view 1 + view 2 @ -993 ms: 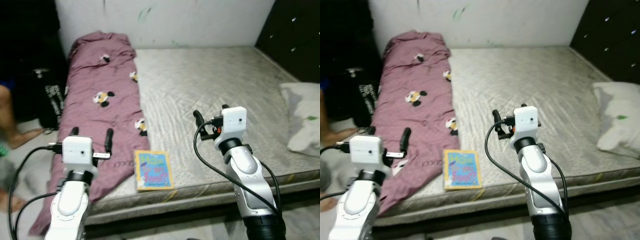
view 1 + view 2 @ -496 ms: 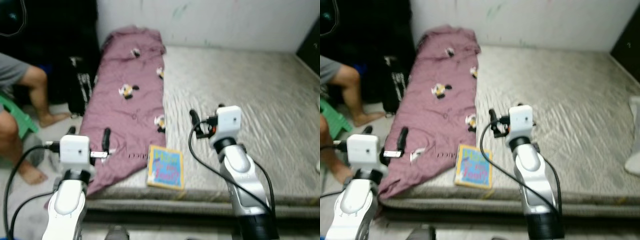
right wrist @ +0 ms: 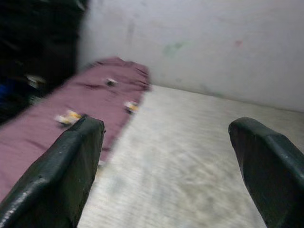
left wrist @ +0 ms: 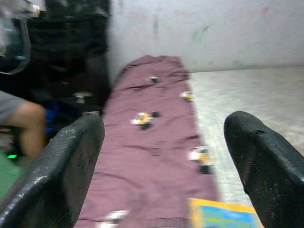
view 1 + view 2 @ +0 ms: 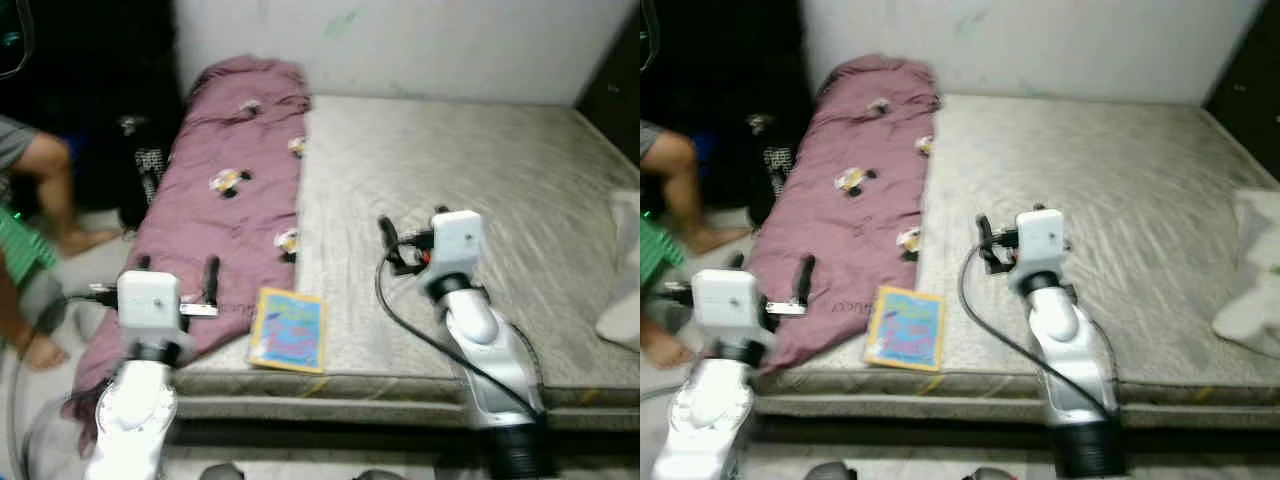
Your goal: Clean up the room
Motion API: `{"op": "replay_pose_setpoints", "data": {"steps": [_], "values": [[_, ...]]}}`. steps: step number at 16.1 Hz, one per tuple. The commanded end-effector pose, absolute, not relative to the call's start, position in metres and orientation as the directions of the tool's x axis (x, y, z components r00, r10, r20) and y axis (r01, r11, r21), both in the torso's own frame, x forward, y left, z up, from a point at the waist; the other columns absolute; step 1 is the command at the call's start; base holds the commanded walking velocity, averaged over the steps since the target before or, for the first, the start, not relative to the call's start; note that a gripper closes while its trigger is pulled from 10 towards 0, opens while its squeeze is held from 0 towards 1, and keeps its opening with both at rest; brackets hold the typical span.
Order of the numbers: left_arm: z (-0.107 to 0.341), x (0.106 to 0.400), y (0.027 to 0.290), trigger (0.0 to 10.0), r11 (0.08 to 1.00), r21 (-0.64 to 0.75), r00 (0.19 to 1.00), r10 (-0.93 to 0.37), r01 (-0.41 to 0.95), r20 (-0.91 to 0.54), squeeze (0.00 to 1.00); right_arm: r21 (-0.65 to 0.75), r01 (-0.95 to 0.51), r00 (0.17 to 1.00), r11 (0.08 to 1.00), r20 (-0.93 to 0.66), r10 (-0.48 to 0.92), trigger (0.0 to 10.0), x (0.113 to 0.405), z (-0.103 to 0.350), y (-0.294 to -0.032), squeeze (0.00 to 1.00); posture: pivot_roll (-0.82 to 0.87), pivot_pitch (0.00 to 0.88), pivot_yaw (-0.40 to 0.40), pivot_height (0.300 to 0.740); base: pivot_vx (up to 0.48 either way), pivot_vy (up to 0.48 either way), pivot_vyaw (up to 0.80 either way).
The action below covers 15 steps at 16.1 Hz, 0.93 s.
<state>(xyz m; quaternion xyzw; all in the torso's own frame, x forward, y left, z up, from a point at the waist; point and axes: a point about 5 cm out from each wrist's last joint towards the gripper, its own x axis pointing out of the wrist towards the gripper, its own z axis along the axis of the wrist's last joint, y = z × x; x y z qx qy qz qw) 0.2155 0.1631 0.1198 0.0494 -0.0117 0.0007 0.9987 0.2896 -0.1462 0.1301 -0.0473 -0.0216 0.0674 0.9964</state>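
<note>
Lying across the scene is a wide grey quilted mattress (image 5: pixel 470 190), set low against a pale wall (image 5: pixel 420 40). Along its left side stretches a long mauve blanket with small cartoon prints (image 5: pixel 225 215), running from the far wall to the near left corner, where its end hangs over the edge towards the floor. Just right of the blanket's near end, close to the mattress's near edge, rests a flat yellow-bordered picture book with a blue cover (image 5: pixel 289 329), touching or nearly touching the blanket's edge. At the far right edge of the mattress sits a white crumpled pillow (image 5: pixel 622 290), partly cut off by the frame.

Held up over the near left corner, above the blanket's near end, the left gripper (image 5: pixel 178 283) has its two black fingers spread wide apart with nothing between them; its wrist view looks along the blanket towards the wall, with a corner of the book below. Raised over the middle of the mattress, to the right of the book and well apart from it, the right gripper (image 5: pixel 412 238) likewise has its fingers parted and empty, with bare mattress and the blanket's far end in its wrist view.

On the far left, beside dark furniture (image 5: pixel 90 90), a person's bare leg (image 5: pixel 50 190) is in view, with something green (image 5: pixel 22 255) next to it.
</note>
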Motion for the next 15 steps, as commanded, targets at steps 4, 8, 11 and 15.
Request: {"op": "replay_pose_setpoints", "data": {"steps": [4,8,11,15], "values": [[0.1202,0.2165,0.1650,10.0,0.994,0.109,1.000,0.000,-0.002,0.022,0.00,-0.106,-0.130,0.989,0.986,0.051,0.136,10.0,0.2919,0.1336,-0.1459,0.00,-0.03,0.000,-0.056,0.740,0.000,-0.322,0.60],[0.1201,0.2170,0.1652,10.0,0.994,0.109,1.000,-0.002,-0.001,0.022,0.00,-0.103,-0.126,0.990,0.987,0.049,0.132,10.0,0.2924,0.1333,-0.1463,0.00,-0.03,0.000,-0.057,0.740,0.000,-0.320,0.15],[0.1201,0.2171,0.1646,10.0,0.994,0.110,1.000,-0.005,0.002,0.023,0.00,-0.103,-0.125,0.990,0.987,0.048,0.131,10.0,0.2924,0.1331,-0.1466,0.00,-0.03,0.000,-0.057,0.740,0.000,-0.320,0.00],[0.1203,0.2176,0.1642,10.0,0.994,0.110,1.000,-0.008,0.005,0.024,0.00,-0.106,-0.127,0.990,0.986,0.048,0.132,10.0,0.2927,0.1330,-0.1461,0.00,-0.03,0.000,-0.057,0.740,0.000,-0.321,0.00]]}}
